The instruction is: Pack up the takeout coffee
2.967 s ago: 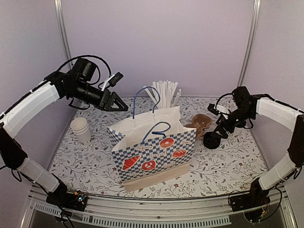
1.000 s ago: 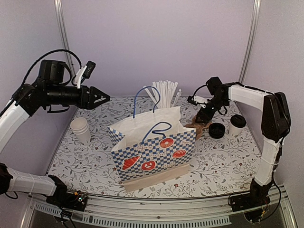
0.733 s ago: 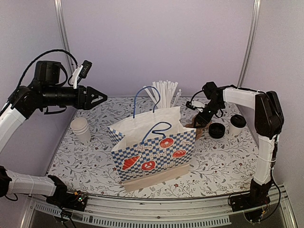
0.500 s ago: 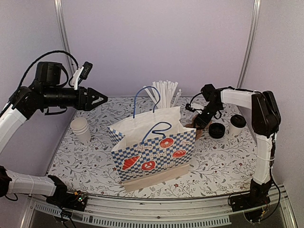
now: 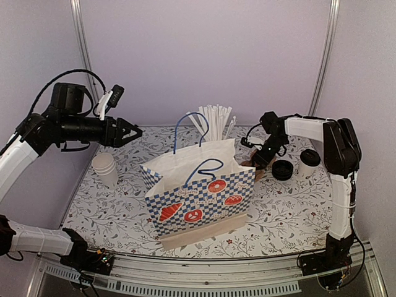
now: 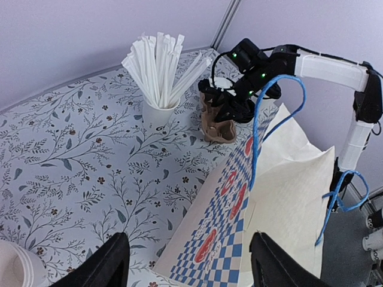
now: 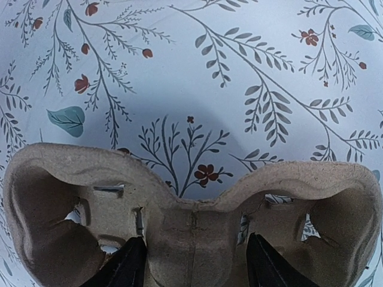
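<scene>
The takeout coffee (image 5: 307, 162), a white cup with a black lid, stands at the right of the table. My right gripper (image 5: 260, 154) is left of it, down on a brown cardboard cup carrier (image 5: 265, 164). In the right wrist view the carrier (image 7: 191, 227) fills the lower half, and my right gripper (image 7: 194, 266) has a finger on each side of its middle ridge. Whether they press on it is unclear. My left gripper (image 5: 133, 132) hangs open and empty high at the left. In its own view the left gripper (image 6: 191, 266) looks down past the bag's edge.
A blue-checked paper bag (image 5: 198, 185) with blue handles stands open mid-table. Behind it is a cup of white straws (image 5: 216, 124). A stack of white cups (image 5: 105, 168) stands at the left, and a loose black lid (image 5: 283, 169) lies between carrier and coffee.
My right gripper left the black lid and swung left and down onto the carrier; its fingers narrowed. My left arm pulled back left, then eased a little to the right.
</scene>
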`<state>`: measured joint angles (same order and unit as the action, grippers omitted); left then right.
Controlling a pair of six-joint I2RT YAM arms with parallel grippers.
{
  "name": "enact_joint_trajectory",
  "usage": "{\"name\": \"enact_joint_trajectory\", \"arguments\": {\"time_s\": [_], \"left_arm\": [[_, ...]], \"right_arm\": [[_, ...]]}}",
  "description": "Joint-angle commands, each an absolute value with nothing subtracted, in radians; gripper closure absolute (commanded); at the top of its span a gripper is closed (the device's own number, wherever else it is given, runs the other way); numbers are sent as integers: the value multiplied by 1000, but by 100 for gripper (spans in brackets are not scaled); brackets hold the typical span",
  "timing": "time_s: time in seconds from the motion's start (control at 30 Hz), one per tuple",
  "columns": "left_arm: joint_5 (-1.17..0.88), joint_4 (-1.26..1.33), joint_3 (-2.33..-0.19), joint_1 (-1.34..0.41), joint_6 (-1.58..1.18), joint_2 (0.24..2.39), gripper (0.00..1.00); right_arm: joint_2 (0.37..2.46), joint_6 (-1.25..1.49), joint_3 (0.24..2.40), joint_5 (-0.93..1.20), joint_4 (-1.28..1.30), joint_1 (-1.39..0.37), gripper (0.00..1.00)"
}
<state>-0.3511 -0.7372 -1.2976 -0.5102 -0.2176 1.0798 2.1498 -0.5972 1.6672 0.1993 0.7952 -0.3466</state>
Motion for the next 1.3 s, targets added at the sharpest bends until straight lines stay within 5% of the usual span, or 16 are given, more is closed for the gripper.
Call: {"name": "enact_joint_trajectory", "arguments": {"time_s": [0.0,0.6,0.73,1.27], "left_arm": [[-361,-716,-1289,-517,-219,1079,29],[-376,-690,-1265,-517,-217,1084,29],[-388,-679,-1264,-518,-218,1095,29],[-370,-705,-1274,-516,-215,1087,29]], "right_arm": [[2179,-583,1703,218,817,-351,41],[1933,-568,1701,230,901,-350,47],[1901,-566,1665,230,899,-351,39],[2129,-557,1741,205,862,-351,31]]}}
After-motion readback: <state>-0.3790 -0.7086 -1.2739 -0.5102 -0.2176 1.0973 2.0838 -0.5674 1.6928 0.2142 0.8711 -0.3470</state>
